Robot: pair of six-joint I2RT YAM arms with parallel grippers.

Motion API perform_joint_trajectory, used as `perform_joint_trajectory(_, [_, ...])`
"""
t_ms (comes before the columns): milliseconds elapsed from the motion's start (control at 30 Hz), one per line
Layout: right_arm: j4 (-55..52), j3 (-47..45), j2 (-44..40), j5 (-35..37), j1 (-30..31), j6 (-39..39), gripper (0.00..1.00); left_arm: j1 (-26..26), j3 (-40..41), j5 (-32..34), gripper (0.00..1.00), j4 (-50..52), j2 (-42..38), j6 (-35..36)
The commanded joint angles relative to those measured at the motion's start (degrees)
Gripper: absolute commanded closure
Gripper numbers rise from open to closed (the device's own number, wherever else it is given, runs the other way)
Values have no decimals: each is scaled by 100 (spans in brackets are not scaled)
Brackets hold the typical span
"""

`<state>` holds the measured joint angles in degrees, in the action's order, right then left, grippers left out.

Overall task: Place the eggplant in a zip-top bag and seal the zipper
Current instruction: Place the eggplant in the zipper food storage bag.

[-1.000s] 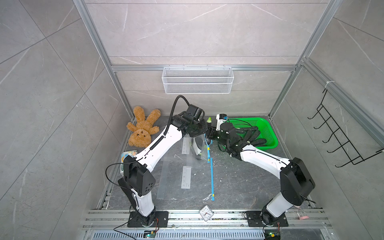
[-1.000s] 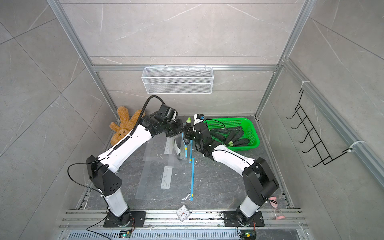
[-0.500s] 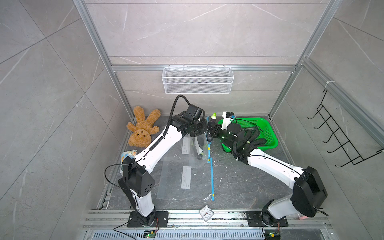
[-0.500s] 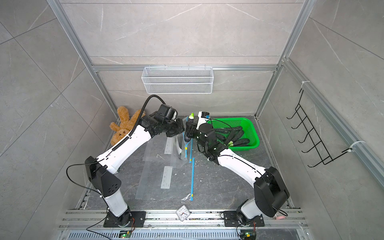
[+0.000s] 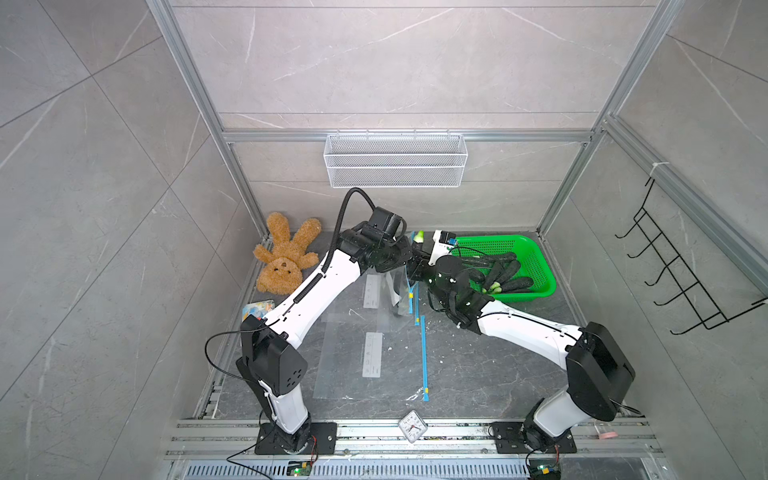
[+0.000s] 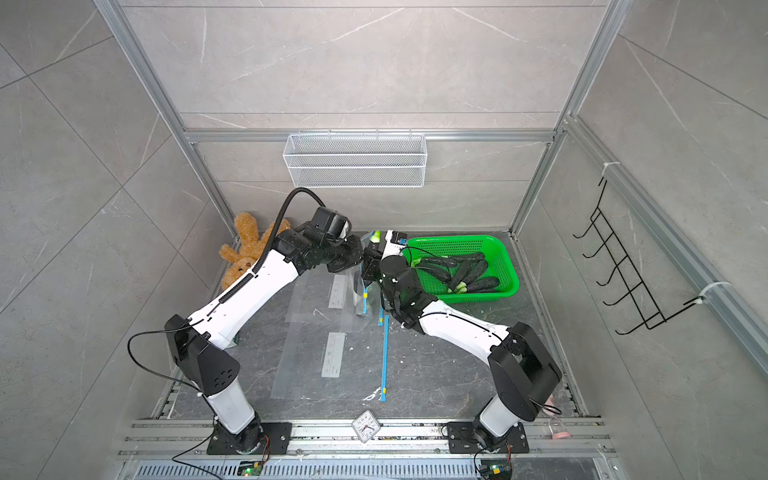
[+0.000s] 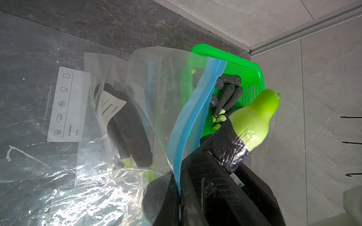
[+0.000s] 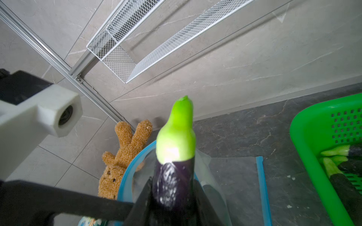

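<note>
Above the dark stone worktop [image 5: 457,374] our left jaws stay clamped on the clear zip-top bag [image 7: 156,88] by its blue rim, while our right jaws, closed round the purple green-stemmed eggplant [image 8: 174,152], have brought it stem-up to the mouth, so insertion looks imminent.

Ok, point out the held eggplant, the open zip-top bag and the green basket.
held eggplant [image 8: 173,176], right wrist view, purple skin below the cap.
open zip-top bag [image 7: 186,121], left wrist view, blue zipper strip.
green basket [image 5: 498,244], a top view, far wall.
</note>
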<state>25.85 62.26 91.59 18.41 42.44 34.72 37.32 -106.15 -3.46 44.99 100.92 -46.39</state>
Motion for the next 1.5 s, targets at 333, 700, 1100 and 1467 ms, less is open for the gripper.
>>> perform_joint_trajectory(333, [-663,150,-702,-310,72,-964,42,52,46,-243,100,-463,-330,-98])
perform_joint_trajectory(700, [-1389,396,-1039,-1404,-619,-632,43,48,224,-286,100,-621,-455,-181])
perform_joint_trajectory(1100, [-1559,372,-981,-2265,-1277,-30,42,51,305,-286,100,-666,-583,-195])
perform_joint_trajectory(1467, [-2097,1199,-317,-3270,-1476,114,39,48,314,-287,100,-693,-609,-187])
